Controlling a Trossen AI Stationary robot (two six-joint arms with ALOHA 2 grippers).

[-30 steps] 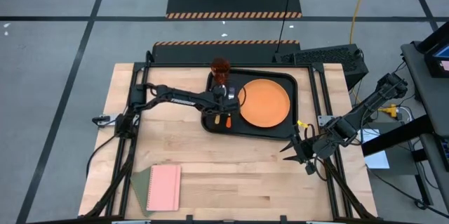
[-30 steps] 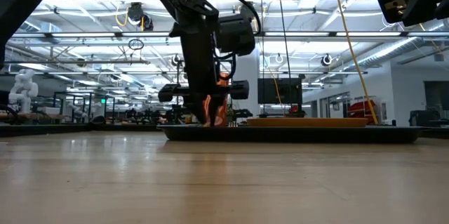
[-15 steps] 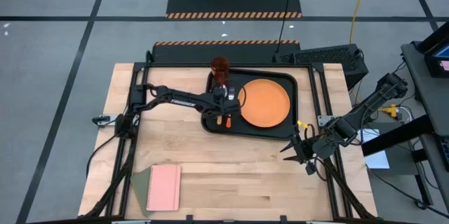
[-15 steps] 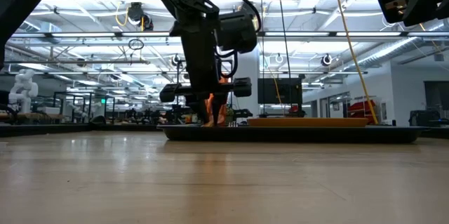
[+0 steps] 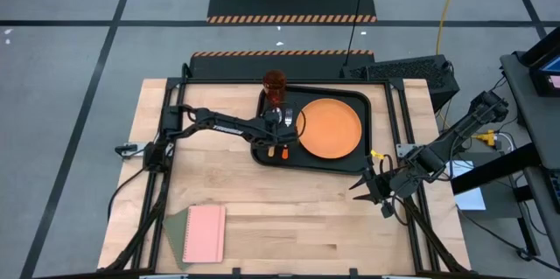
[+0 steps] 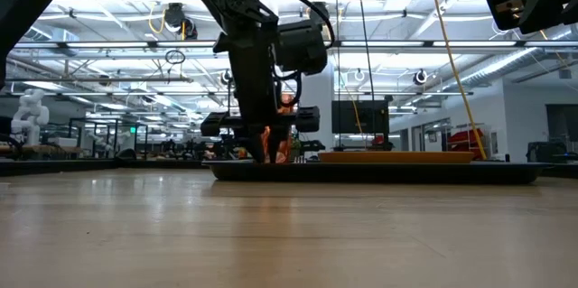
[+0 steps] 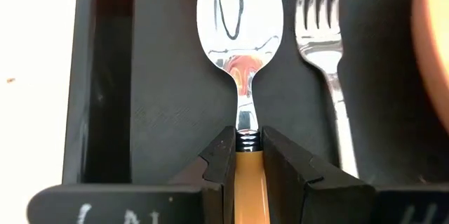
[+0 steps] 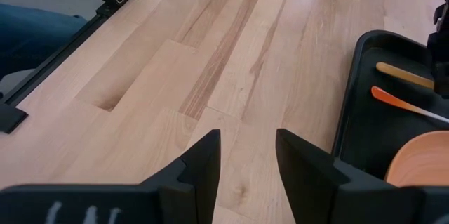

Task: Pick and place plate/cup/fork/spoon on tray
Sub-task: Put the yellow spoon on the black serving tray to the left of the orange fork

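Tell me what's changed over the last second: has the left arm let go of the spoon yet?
Not yet. The left gripper is still shut on the spoon handle, low over the tray beside the fork; it has barely moved. The plate, cup and right gripper, open above the table, stayed put.
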